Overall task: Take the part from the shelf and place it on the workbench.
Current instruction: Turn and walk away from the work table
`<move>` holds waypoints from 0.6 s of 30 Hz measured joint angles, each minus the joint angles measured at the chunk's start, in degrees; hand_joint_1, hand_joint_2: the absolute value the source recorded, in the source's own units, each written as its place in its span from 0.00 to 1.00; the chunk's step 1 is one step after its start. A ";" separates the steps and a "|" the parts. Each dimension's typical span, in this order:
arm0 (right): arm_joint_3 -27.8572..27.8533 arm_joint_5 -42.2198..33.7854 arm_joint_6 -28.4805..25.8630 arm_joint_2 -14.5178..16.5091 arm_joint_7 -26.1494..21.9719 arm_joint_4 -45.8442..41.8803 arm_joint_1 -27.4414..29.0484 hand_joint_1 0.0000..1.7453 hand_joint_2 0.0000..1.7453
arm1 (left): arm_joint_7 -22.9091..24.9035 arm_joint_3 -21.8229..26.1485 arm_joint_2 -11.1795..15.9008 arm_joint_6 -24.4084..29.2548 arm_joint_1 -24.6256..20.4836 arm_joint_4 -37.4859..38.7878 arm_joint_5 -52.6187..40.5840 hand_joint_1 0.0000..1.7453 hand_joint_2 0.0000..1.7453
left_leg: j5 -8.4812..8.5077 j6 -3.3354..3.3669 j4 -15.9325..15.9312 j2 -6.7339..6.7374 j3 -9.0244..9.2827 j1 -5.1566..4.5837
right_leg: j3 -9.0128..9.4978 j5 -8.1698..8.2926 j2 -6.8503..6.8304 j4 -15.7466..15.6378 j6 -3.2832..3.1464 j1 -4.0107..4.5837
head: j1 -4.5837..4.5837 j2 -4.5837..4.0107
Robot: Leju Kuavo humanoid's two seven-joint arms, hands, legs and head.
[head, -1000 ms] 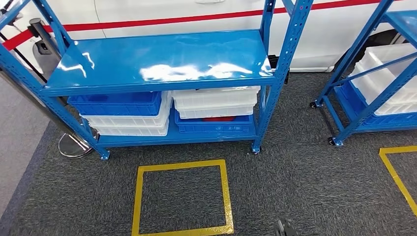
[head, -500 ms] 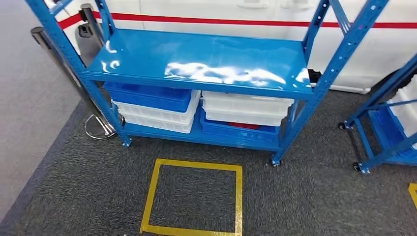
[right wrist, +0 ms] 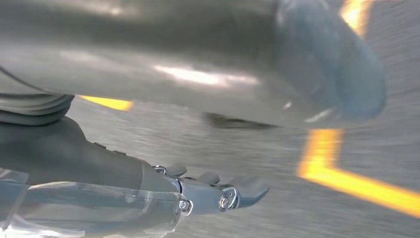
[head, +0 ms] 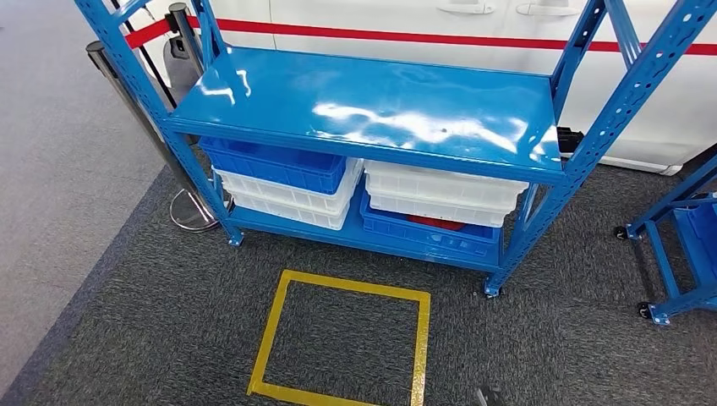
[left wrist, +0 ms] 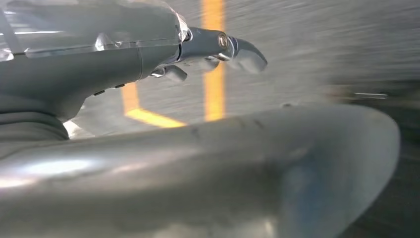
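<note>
Head view: a blue shelf (head: pixel 372 110) is seen ahead, its glossy top bare; blue and white bins (head: pixel 287 182) are stacked on the lower level. The part cannot be told. A yellow square (head: pixel 342 342) is taped on the near carpet.

Left wrist view: the left hand (left wrist: pixel 218 49) is held over the carpet, fingers extended, nothing grasped.

Right wrist view: the right hand (right wrist: pixel 218 196) is likewise extended and empty.

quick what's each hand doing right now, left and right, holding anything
Left hand: open, fingers extended, holding nothing, hanging over the carpet.
Right hand: open, fingers extended, holding nothing, hanging over the carpet.
</note>
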 joint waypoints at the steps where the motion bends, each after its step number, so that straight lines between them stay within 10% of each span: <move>1: -0.01 0.00 0.01 -0.01 0.00 -1.51 -0.95 0.00 0.00 | 0.00 0.01 0.03 0.00 1.06 1.55 0.00 0.00 0.00 | -1.24 -0.16 3.73 0.39 -2.07 0.07 | 0.02 -0.12 0.00 0.02 -0.06 0.04 | 0.01 0.00; 3: -0.02 0.00 -0.01 -0.02 0.02 -3.29 -1.91 0.00 0.00 | -0.01 0.01 0.08 0.00 2.37 3.43 0.00 0.00 0.00 | -0.48 -0.16 5.70 0.60 -3.60 0.12 | 0.29 -0.41 0.00 0.03 -0.01 0.08 | 0.00 -0.01; 7: -0.02 0.00 -0.08 0.02 0.08 -1.91 0.26 0.00 0.00 | -0.10 0.01 0.13 0.00 -0.07 2.07 -0.01 0.00 0.00 | 6.74 1.21 -8.35 1.48 2.88 -0.34 | 1.50 -1.28 -0.94 -0.09 0.59 0.20 | 0.04 0.00; 12: 0.00 -0.01 -0.09 0.16 0.15 6.25 7.68 0.00 0.00 | -0.22 0.01 0.09 0.00 -7.85 -6.26 -0.02 0.00 0.00 | 7.07 2.75 -11.60 0.70 4.58 -0.54 | 2.33 -2.29 -1.87 0.24 1.96 0.08 | 0.09 0.00; 16: 0.02 0.00 -0.09 0.13 0.18 13.76 13.52 0.00 0.00 | -0.25 0.03 0.07 0.01 -13.75 -13.56 -0.02 0.00 0.00 | 6.94 3.61 -12.45 -0.56 5.85 -0.33 | -4.70 -7.80 -0.77 12.75 2.37 0.18 | 0.27 0.00; 18: 0.02 0.00 -0.10 0.05 0.17 15.92 15.00 0.00 0.00 | -0.25 0.04 0.08 0.01 -15.17 -15.54 0.00 0.00 0.00 | 6.38 3.61 -12.40 -1.25 6.45 -0.38 | -7.67 -7.20 -0.75 15.92 2.46 0.18 | 0.30 0.00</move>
